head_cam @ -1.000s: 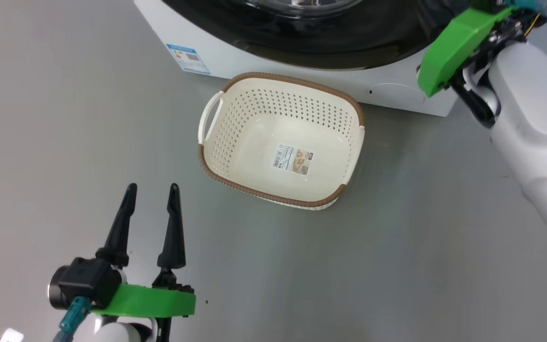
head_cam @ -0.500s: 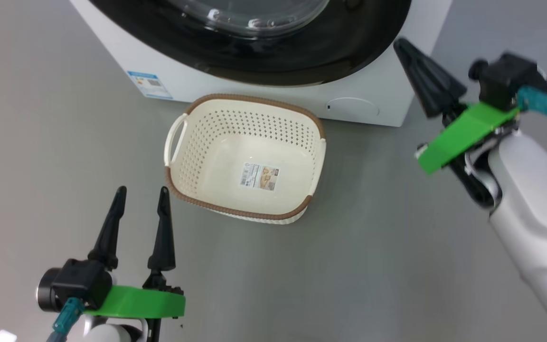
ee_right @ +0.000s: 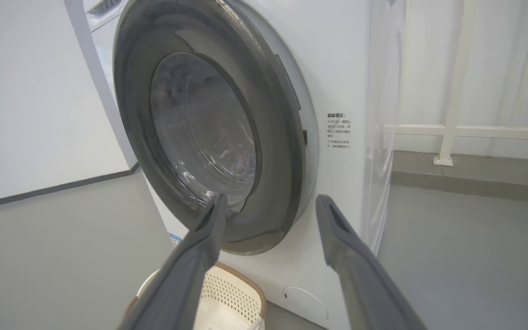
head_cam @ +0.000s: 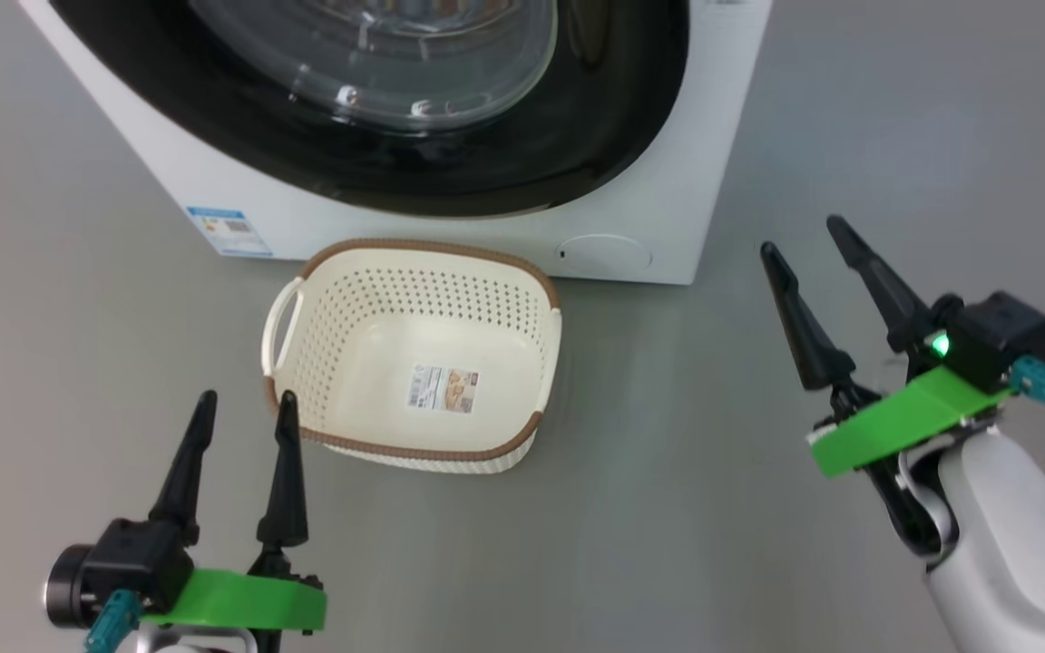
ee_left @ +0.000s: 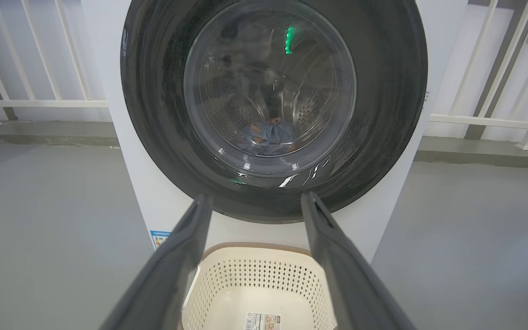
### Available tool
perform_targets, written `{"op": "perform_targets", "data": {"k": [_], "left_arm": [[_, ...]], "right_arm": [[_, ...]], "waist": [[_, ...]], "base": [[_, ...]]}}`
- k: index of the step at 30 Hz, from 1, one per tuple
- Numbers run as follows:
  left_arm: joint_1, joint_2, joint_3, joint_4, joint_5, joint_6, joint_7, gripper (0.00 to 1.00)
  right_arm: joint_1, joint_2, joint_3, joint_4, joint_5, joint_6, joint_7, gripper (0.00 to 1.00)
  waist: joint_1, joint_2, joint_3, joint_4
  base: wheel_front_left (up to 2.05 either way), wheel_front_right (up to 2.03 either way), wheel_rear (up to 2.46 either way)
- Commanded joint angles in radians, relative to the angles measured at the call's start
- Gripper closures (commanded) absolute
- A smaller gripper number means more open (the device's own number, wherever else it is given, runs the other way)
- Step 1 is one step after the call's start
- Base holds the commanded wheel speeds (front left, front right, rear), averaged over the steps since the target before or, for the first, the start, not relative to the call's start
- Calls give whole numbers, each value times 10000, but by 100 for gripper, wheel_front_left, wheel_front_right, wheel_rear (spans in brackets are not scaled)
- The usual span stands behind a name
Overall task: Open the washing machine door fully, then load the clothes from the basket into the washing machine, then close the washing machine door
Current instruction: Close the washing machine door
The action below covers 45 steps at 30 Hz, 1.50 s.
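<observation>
The washing machine door (ee_left: 273,96) is shut, its black ring flat against the front of the washing machine (head_cam: 486,245). In the left wrist view the clothes (ee_left: 271,135) lie low in the drum behind the glass. A second ago our right gripper (head_cam: 799,234) was up at the door's right edge. It has since drawn back and down to the right of the machine, while our head has lifted to show more of the door. We take that as the closing push finished and the task about done.

The door is round, so it has no long axis, and its glass bulge faces the drum. The basket (head_cam: 427,246) sits empty on the floor (head_cam: 713,508) just before the machine's lower front edge, mouth up, its long axis along that front. The right fingers are spread wide and the left gripper (head_cam: 246,396) is parted; both hold nothing.
</observation>
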Motion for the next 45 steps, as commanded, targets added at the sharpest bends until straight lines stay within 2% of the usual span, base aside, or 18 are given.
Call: {"op": "perform_targets", "data": {"k": [1, 9, 20, 32, 45], "left_arm": [[73, 257, 371, -127, 102, -66, -82, 0], [476, 488, 563, 69, 135, -127, -82, 0], [1188, 747, 680, 49, 36, -51, 52, 0], [1696, 978, 676, -211, -51, 25, 324, 0], [1876, 1084, 651, -451, -91, 183, 457, 0]], "right_arm": [[292, 123, 46, -329, -116, 14, -56, 0], [2175, 859, -1236, -974, -744, 14, 106, 0], [4141, 1537, -2351, -1875, -1277, 14, 631, 0], [5481, 1956, -2711, -3087, -1724, 14, 1147, 0], [5832, 2126, -2864, -3599, -1854, 14, 1331, 0]], "waist": [[0, 0, -290, -281], [0, 0, -969, -921], [0, 0, -1767, -1604], [0, 0, -2316, -1962], [0, 0, -2383, -2114]], "base": [[0, 0, 0], [0, 0, 0], [0, 0, 0], [0, 0, 0], [0, 0, 0]]}}
